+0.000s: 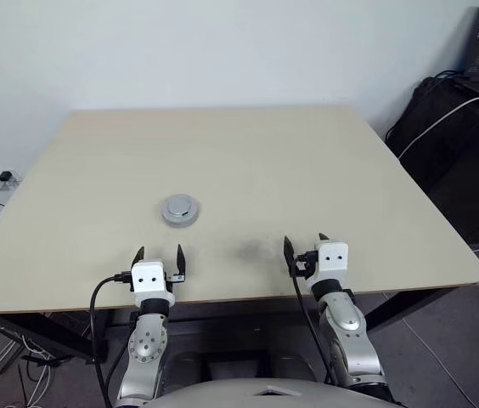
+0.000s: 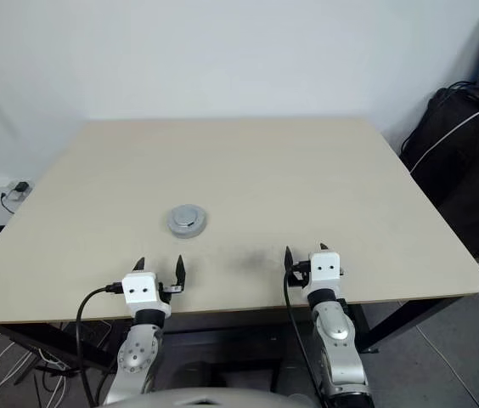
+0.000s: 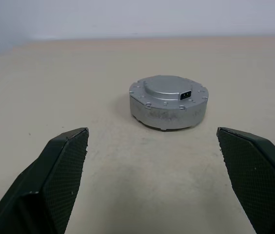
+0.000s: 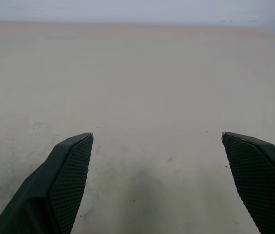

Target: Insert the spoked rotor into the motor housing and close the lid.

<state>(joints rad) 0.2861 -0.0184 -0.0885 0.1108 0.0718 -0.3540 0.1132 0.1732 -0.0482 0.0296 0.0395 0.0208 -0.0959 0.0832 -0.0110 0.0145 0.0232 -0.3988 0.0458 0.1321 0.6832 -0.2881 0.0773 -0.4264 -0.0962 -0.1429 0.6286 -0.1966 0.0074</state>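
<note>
A round grey metal puck (image 3: 168, 108), its smooth lid (image 3: 172, 89) with a raised middle and a small dark connector slot seated on top, sits left of centre in the head view on the pale beige tabletop (image 1: 307, 170). It looks assembled and closed; no spoked rotor or copper windings can be seen, so the task seems finished or nearly so. The puck looks rigid, dense for its size and smooth-sided, so likely slippery; if handled, the straight side wall across its full width seems the surest hold, not the shallow raised cap. The left gripper (image 1: 160, 256) hangs low in the frame just below the puck, fingers spread wide and empty. The right gripper (image 1: 305, 245), lower right of centre, is likewise spread and empty over bare tabletop.
</note>
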